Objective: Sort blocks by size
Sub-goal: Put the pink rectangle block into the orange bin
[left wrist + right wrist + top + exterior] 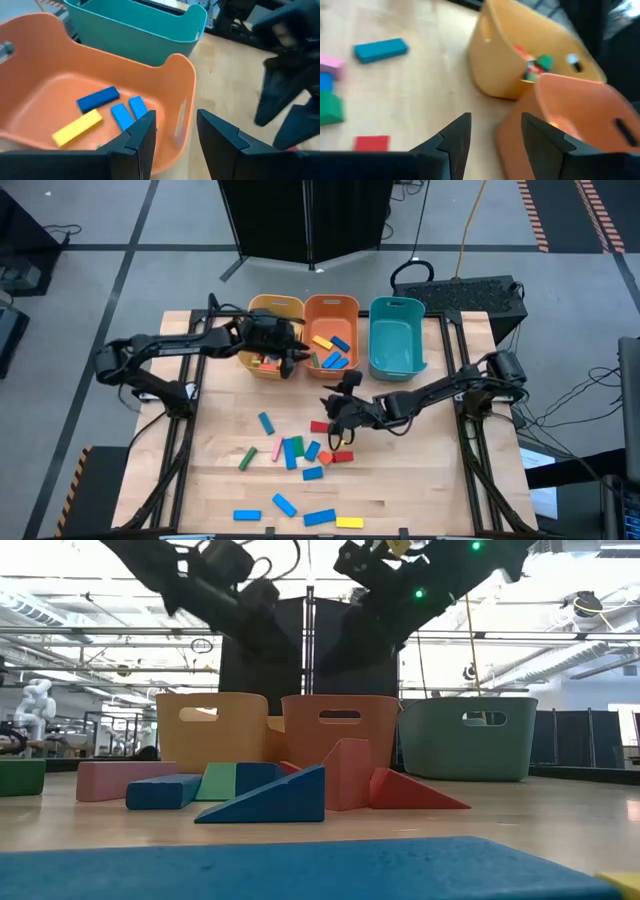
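The blocks (291, 451) lie mostly on the bench (420, 490), loose, in the middle and toward the near edge: blue, green, pink and red ones in a cluster at the centre, then three blue bars and a yellow one in a row close to the near edge. Some blocks are already in bins at the far edge. The orange bin (45, 85) holds three blue pieces and one yellow bar. The yellow bin (520, 55) holds small red and green pieces. The teal bin (396, 335) stands to the right of the orange one; I see nothing in it.

My left gripper (175, 145) hangs over the near rim of the orange bin, where it meets the yellow bin. Its jaws are spread with a gap between them, and nothing is in the gap.

My right gripper (492, 145) is over the middle of the bench, just beside the red blocks of the cluster, and it points toward the yellow and orange bins. Its jaws are also apart, and between them I see only the wood of the bench and the wall of the orange bin.
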`<state>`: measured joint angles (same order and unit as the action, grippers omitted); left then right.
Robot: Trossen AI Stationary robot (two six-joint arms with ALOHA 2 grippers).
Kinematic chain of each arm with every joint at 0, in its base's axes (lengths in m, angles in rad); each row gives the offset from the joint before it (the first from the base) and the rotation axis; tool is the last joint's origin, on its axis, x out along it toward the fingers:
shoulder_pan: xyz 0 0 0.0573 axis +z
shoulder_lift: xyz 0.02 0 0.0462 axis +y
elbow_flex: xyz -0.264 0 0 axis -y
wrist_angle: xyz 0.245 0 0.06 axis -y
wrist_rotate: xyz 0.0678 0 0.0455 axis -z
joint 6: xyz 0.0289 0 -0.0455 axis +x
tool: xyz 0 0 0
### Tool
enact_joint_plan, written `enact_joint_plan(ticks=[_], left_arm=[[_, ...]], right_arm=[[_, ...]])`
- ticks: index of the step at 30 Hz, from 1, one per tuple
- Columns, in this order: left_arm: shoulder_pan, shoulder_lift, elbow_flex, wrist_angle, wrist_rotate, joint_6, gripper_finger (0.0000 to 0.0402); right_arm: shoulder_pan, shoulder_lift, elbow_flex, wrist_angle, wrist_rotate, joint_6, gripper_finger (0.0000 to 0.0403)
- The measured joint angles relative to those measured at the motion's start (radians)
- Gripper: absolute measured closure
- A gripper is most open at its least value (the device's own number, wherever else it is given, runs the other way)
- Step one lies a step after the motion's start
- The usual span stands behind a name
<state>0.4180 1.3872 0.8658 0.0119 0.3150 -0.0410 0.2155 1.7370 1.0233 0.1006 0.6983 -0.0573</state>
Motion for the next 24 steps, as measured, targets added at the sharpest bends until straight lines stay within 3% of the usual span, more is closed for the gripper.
enact_joint_plan(ticks=[9,19,24], left_arm=[[-0.128,-0.173,0.0,-0.32,-0.201,0.021,0.0258],[-0.346,-0.208,-0.001,-0.54,-0.348,-0.143,0.0258],[-0.459,-0.21,-0.001,-0.658,-0.463,-0.296,0.0258]], right_arm=[[-0.051,0.0,0.0,0.122,-0.329,-0.011,0.0227],[-0.06,0.07,0.011,0.279,-0.49,-0.129,0.0216],[-0.08,0.121,0.075,0.252,-0.567,-0.167,0.0215]])
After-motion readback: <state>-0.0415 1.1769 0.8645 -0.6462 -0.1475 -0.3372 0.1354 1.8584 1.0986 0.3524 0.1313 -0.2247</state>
